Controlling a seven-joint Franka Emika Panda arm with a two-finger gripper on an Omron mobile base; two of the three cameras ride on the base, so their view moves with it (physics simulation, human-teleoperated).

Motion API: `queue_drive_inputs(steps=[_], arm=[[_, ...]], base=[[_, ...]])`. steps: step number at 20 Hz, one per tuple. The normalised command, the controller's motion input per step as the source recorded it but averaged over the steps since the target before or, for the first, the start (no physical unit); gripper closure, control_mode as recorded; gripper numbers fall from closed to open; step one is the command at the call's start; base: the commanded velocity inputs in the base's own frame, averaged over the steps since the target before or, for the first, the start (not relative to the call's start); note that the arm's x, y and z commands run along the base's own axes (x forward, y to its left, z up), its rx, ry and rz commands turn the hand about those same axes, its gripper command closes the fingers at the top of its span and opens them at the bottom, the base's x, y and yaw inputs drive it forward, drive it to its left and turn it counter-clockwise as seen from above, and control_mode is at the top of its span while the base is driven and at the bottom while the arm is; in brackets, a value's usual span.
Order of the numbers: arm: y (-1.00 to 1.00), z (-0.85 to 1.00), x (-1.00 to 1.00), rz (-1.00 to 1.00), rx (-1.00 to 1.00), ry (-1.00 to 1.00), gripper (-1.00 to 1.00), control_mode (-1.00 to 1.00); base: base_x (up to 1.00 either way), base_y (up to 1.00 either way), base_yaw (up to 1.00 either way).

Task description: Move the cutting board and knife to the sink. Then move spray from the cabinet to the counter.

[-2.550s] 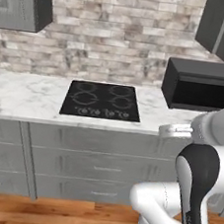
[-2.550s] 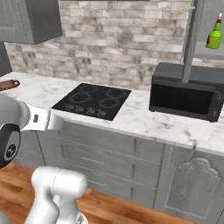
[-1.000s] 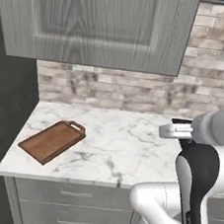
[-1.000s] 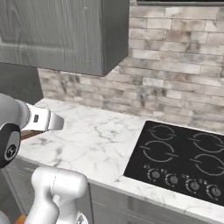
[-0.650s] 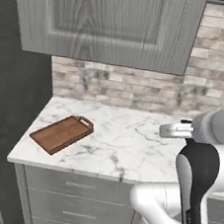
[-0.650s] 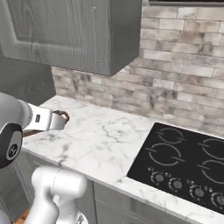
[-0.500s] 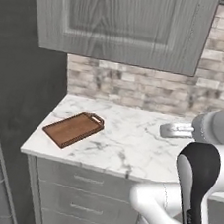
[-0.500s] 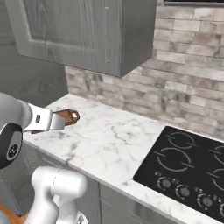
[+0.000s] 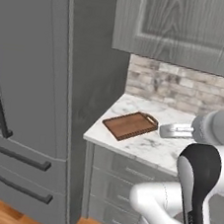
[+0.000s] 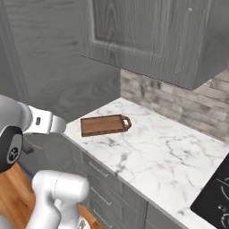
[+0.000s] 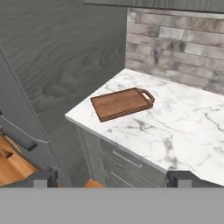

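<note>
Nearest to the camera on the hand, the jaws stand spread wide with nothing between them, their two dark fingertips (image 11: 43, 178) rising at the bottom of the hand view, well short of the cutting board (image 11: 121, 103) and aimed toward it, which reads as the robot lining up before any reach begins. Beyond them comes the front edge of the worktop (image 11: 183, 127), white marble over grey drawers (image 11: 127, 159). On that marble lies the cutting board (image 9: 131, 125), flat, near the worktop's left end and angled to its edge, its loop handle at the short end that points toward the brick backsplash (image 11: 188, 48). Lying flat like that, it offers only a thin rim to pinch, so the handle end looks the likelier place to grasp. No knife can be made out on or beside the board. To the far side of the board from the arm rises a tall grey panel (image 10: 53, 58), and past it the refrigerator doors (image 9: 21, 98). Above and behind the board hangs a grey wall cabinet (image 10: 147, 36), its door closed.
</note>
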Motion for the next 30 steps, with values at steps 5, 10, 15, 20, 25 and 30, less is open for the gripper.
queue_drive_inputs(steps=[5,10,15,20,25,30], arm=[[0.00,0.00,0.00,0.00,0.00,0.00,-1.00,1.00],[0.00,0.00,0.00,0.00,0.00,0.00,-1.00,1.00],[0.00,0.00,0.00,0.00,0.00,0.00,-1.00,1.00],[0.00,0.00,0.00,0.00,0.00,0.00,-1.00,1.00],[0.00,0.00,0.00,0.00,0.00,0.00,-1.00,1.00],[0.00,0.00,0.00,0.00,0.00,0.00,-1.00,1.00]], base=[[0.00,-0.43,0.09],[0.30,-0.71,0.09],[0.93,0.06,0.20],[0.99,0.03,0.16],[0.97,0.46,-0.33],[0.69,0.44,-0.26]])
